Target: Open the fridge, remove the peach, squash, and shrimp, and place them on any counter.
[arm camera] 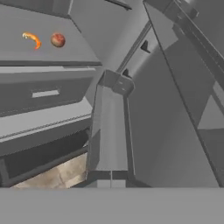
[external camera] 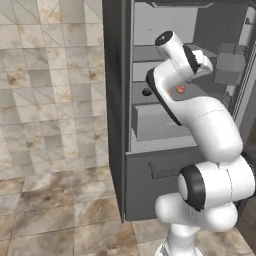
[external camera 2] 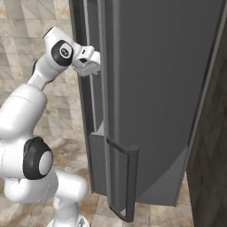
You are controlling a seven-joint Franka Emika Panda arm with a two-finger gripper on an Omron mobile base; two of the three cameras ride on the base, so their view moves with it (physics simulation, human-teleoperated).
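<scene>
The fridge (external camera: 150,150) stood open, its tall door swung wide so that the pale grey interior with its shelves and drawer faced the left base camera. In the right base view the outer face of that door (external camera 2: 159,97) took up most of the frame, with the long dark bar handle (external camera 2: 128,181) low on it.

The white arm reached up into the opening of the fridge. Its claw (external camera 2: 91,66) sat at the edge of the door, level with the upper shelves, with its jaws pressed together and nothing pinched between them.

On a middle shelf inside the fridge lay the peach (arm camera: 57,40), a small orange-red ball, and just beside it, on the side away from the door, the shrimp (arm camera: 33,39), a thin curved orange crescent. In the left base view the peach (external camera: 180,89) showed just past the arm's forearm, on the same shelf. Further along that shelf, toward the fridge's hinge-free wall, sat the squash (external camera: 146,92), a small, nearly black ball, apart from the peach.

Below that shelf was the drawer (arm camera: 43,94) with its pale handle strip. A tiled floor (external camera: 50,125) lay beside the fridge.
</scene>
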